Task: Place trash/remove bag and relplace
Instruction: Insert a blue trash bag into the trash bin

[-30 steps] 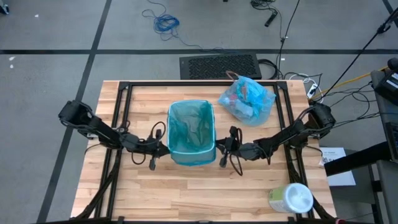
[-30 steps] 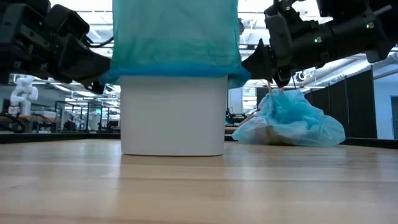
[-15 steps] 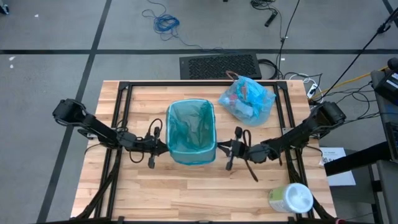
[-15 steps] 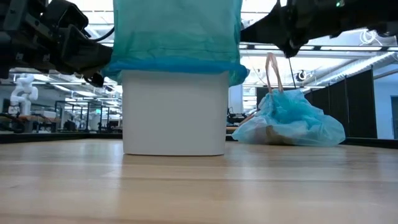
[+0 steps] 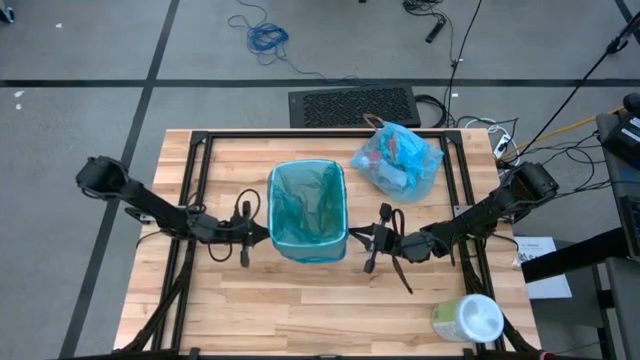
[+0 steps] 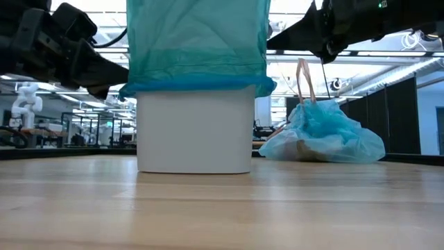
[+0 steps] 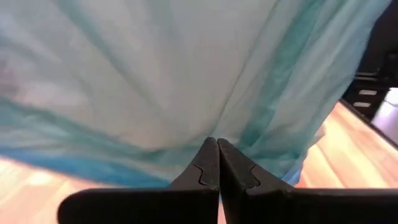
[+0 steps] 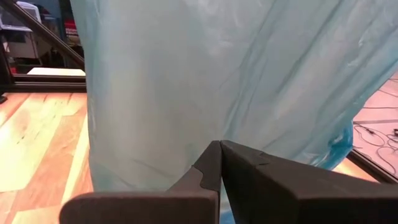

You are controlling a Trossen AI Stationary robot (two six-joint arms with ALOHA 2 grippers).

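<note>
The step in hand looks like seating the fresh liner on the bin (image 5: 308,252) — drawing its folded-over edge down the outside walls so it sits even all round. Done well, that means both sides are worked to the same level with a gentle downward pull; too much and the thin plastic tears, or the light bin tips or slides.

On the left, the left gripper (image 5: 262,233) sits right against the bin's left side. Its wrist view shows the two fingers (image 7: 208,165) pressed flat together, tips at the hanging liner (image 7: 186,74). I cannot tell whether a pinch of film is caught between them — from the low view the tips are near the liner's lower hem.

In the middle, the liner (image 6: 196,42) — a green-blue film — lines the white bin (image 6: 195,128) and folds over its rim, the hem hanging about halfway down the wall, slightly lower on the right.

To the right, the right gripper (image 5: 366,240) is right against the bin's right side, its tips at the liner. Its fingers (image 8: 214,162) are also closed together, holding nothing visible.

Farther right and toward the back, the filled light-blue bag (image 5: 398,160) lies on the table (image 5: 290,320), its handles (image 6: 303,78) sticking up. A tub (image 5: 466,320) stands at the near right corner.
</note>
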